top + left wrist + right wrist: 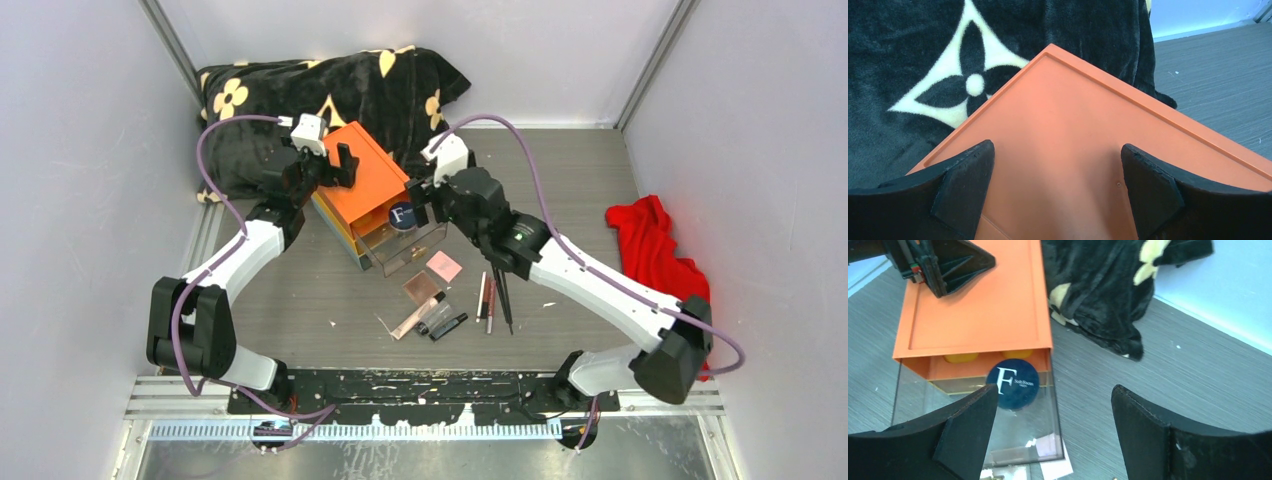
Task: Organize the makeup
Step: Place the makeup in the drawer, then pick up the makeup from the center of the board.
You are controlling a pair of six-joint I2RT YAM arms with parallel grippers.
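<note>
Spread right fingers (965, 432), compact (1012, 386) just beyond

Pale, evenly lit walls (560, 50) enclose the grey wood-grain table (570, 170) on three sides. Metal corner posts (652, 62) rise at the frame's upper left and upper right.

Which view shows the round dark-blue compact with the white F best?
Right wrist: the round dark-blue compact sits mid-frame, letter legible, lying in the pulled-out clear plastic drawer. Top external shows it small. Left wrist misses it, showing the orange box top, blanket and table.
</note>
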